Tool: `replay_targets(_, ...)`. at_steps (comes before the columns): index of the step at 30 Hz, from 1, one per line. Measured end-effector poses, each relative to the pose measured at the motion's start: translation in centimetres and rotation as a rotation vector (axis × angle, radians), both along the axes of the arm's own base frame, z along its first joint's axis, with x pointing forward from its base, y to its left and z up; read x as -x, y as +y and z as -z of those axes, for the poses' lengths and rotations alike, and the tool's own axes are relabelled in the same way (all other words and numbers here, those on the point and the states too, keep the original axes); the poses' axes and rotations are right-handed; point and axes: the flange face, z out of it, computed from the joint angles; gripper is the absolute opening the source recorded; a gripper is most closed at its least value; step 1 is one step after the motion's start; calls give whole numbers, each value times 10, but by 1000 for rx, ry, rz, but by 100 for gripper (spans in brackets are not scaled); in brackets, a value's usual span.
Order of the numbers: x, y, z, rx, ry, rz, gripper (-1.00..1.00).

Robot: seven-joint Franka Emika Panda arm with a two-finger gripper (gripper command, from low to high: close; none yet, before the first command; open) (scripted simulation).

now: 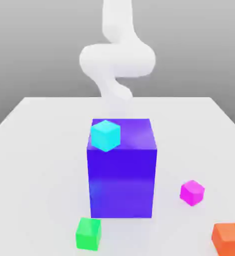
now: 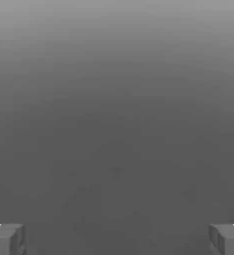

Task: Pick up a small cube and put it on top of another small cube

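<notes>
Ext. view, L to R: green cube [image 1: 88,233] sits near the desk [image 1: 34,150] front edge, free room round it. Cyan cube [image 1: 105,135] rests on the top front-left corner of the big purple block [image 1: 122,180], at its edge. Magenta cube [image 1: 192,192] lies apart on bare desk; orange cube [image 1: 228,238] at the front-right corner. Arm [image 1: 117,60] rises behind the block. Tool [image 2: 117,239] released, fingers [image 2: 7,239] wide apart, nothing between; all cubes lie clear of the tool.
</notes>
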Motion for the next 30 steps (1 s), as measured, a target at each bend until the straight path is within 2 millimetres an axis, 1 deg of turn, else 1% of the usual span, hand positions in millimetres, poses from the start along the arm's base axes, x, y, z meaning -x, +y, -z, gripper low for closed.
replay_targets(2,-11,-3,50,-56,130,100,0)
replay_targets(4,-16,-8,100,-107,258,210,0)
replay_targets(6,-16,-14,150,-153,387,329,0)
replay_targets(9,-5,-23,220,-205,569,511,0)
replay_targets(11,-1,-25,255,-217,623,568,0)
replay_targets(14,0,-26,298,-220,639,585,0)
replay_targets(15,1,-26,307,-220,640,586,-100)
replay_targets(20,1,-26,307,-226,639,584,-100)
replay_targets(21,2,-26,311,-225,640,585,-100)
replay_targets(22,1,-26,307,-225,640,586,-100)
replay_targets(23,1,-26,298,-225,640,586,-100)
replay_targets(26,1,-26,261,-226,640,586,-100)
replay_targets(27,1,-23,253,-223,642,569,-100)
replay_targets(30,-3,-2,257,-198,653,435,-100)
